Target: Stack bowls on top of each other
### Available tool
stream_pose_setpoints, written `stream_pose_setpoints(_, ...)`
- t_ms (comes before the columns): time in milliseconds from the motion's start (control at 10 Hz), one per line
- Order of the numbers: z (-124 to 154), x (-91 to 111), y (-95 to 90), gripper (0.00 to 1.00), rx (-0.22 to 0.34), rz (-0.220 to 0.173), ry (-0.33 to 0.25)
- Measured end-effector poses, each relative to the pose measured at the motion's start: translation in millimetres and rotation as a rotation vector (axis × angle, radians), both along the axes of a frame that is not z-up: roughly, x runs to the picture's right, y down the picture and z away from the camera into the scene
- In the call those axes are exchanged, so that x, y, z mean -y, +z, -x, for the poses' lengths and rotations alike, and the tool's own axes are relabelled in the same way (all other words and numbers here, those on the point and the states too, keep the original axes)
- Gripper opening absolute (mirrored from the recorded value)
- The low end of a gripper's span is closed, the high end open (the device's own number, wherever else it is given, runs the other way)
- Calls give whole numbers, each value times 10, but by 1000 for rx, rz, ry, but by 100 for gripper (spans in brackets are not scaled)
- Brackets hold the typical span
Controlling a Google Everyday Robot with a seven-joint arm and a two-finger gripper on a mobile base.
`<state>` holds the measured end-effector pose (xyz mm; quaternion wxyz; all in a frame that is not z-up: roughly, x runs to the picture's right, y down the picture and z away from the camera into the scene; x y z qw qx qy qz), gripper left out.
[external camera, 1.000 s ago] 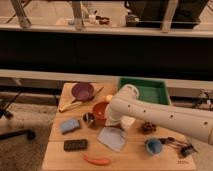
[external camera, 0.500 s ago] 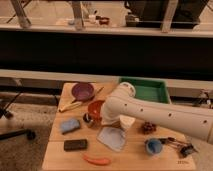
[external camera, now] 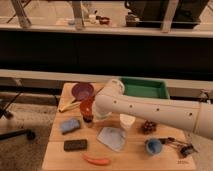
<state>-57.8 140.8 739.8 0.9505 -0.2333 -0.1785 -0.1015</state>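
The white cylindrical robot arm (external camera: pixel 155 111) is reaching in from the right edge across the light wooden table (external camera: pixel 125 155), and its gripper (external camera: pixel 91 111) is sitting near the left-centre of the surface at the glossy red-orange round bowl (external camera: pixel 87 106). The jaws are clamped on the rim. The bowl is appearing tilted, which suggests the carrying step is in hand. The dull purple round bowl (external camera: pixel 82 90) is waiting just beyond, near the back-left corner, and the next move is calling for a short transfer toward that corner, then a level lowering into it.

Surrounding items, largest first:
- green rectangular tray (external camera: pixel 144 88), back-right corner
- grey-blue cloth (external camera: pixel 111 137), centre front
- white cup (external camera: pixel 127 121), centre
- yellow banana (external camera: pixel 67 105), lying just beside the purple bowl and closest to the path
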Motion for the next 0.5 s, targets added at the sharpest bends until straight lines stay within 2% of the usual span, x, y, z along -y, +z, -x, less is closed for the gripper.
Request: stream_pose_setpoints(500,250,192,198,0,7,-11,-12)
